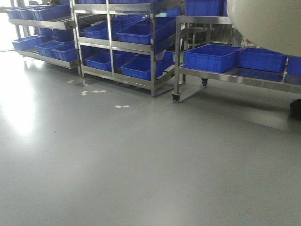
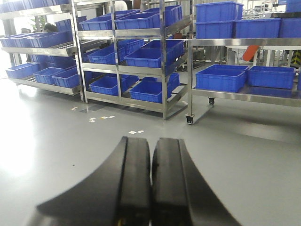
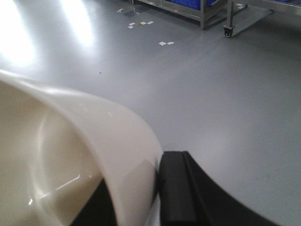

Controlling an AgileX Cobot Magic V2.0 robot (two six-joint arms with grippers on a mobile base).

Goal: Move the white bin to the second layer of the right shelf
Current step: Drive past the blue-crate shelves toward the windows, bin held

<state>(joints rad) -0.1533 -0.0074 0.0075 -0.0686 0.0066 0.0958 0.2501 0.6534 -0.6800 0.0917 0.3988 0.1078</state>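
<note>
Two pincers: one per arm, each seen from its own wrist view.
Left pincer: closed, black fingers pressed side by side with nothing between them, pointing over the grey floor toward the racks.
Left rack: sloping steel levels loaded with blue crates.
Middle rack: upright steel frame just beside the left rack, with more of the same crates on every level in view.
Floor marks: small white squares in front of the middle rack.
Wheeled table: steel, right of the middle rack, crates side by side on its lower level, caster under the front leg.
White bin: held off the floor on the right side; in the front view its rounded cream wall fills the top right corner.
Right pincer: clamped on the bin's rim, one finger outside the wall, the other inside the tub.
</note>
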